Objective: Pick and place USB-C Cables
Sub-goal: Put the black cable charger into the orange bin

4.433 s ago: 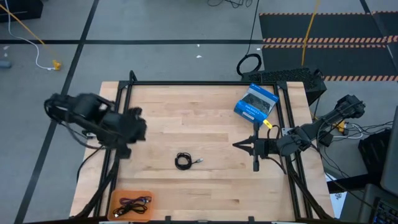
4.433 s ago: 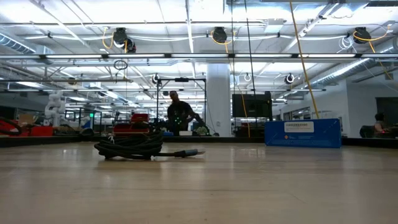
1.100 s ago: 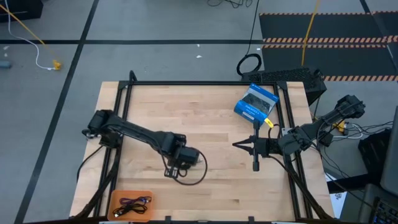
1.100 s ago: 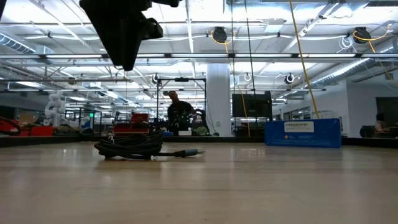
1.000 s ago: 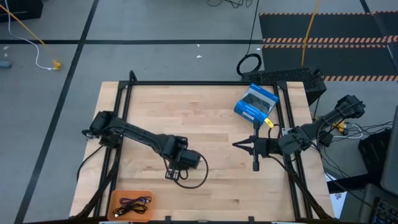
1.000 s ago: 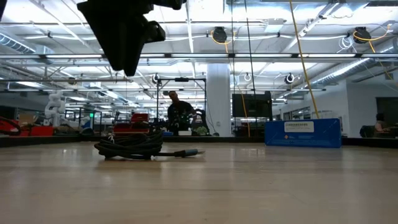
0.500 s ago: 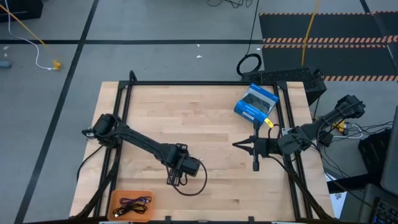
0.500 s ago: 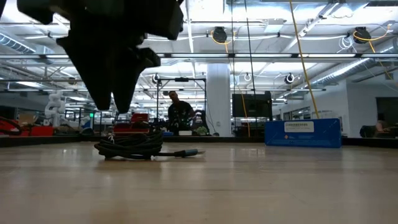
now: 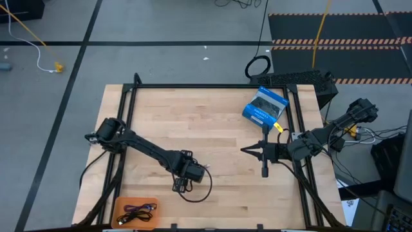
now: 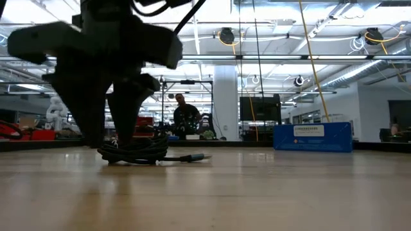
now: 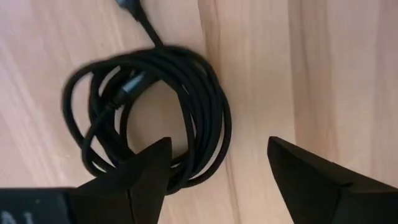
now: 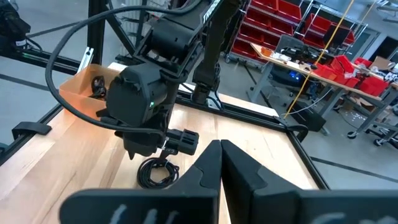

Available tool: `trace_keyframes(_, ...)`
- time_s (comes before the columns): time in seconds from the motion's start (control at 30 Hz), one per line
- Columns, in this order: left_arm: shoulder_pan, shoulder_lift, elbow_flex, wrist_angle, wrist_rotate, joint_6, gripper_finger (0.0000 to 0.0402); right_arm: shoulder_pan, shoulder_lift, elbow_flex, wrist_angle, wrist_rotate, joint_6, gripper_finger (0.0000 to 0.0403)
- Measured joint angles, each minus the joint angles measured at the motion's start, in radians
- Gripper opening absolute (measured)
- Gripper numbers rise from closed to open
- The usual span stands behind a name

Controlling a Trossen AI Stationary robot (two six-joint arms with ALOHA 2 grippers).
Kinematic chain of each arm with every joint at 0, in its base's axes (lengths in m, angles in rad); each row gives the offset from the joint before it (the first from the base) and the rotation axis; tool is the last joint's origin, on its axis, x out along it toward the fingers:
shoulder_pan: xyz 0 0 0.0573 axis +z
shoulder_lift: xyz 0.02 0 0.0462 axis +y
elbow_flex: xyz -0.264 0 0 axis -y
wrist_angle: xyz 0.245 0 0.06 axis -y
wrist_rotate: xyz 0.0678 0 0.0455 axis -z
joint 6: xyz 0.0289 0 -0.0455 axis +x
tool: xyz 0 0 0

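High view showed two arms over the bench (image 9: 212, 106), one blue box (image 9: 264, 106) and an orange tray (image 9: 120, 206) holding two cables (image 9: 136, 211). The left pincer (image 9: 183, 180) covered the third, a black coil (image 11: 152, 112). Left wrist view showed its fingers (image 11: 134, 180) spread wide, holding nothing, astride the coil's rim; the right pincer (image 9: 244, 151), pressed closed, hung empty near the right edge.

Pale blond wood table (image 9: 212, 116) with darker grain streaks, framed in black rails. Black coiled cable (image 11: 155, 112) with grey-metal plug ends. Orange tray (image 9: 123, 205) holding purplish-blue and black cables (image 9: 136, 211). Blue packaged box (image 9: 264, 106) with a dark picture panel; blue face with white label in the low view. Black left gripper (image 11: 214, 171) and black right gripper (image 12: 221, 155). Grey floor (image 9: 161, 32) crossed by dark lines; orange-and-white striped band (image 9: 341, 42) on black matting. Red bins (image 12: 280, 22) behind.
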Motion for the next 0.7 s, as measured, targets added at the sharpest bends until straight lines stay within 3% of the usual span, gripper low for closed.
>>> trace_keyframes(0.33, 0.000, -0.003, -0.110, 0.161, 0.003, 0.036, 0.0245, 0.000, 0.000, 0.000, -0.008, 0.000, 0.000, 0.0002)
trace_keyframes(0.7, 0.001, -0.004, -0.119, 0.179, 0.024, 0.105, 0.0197, 0.000, 0.000, 0.000, -0.008, 0.000, 0.000, 0.0002)
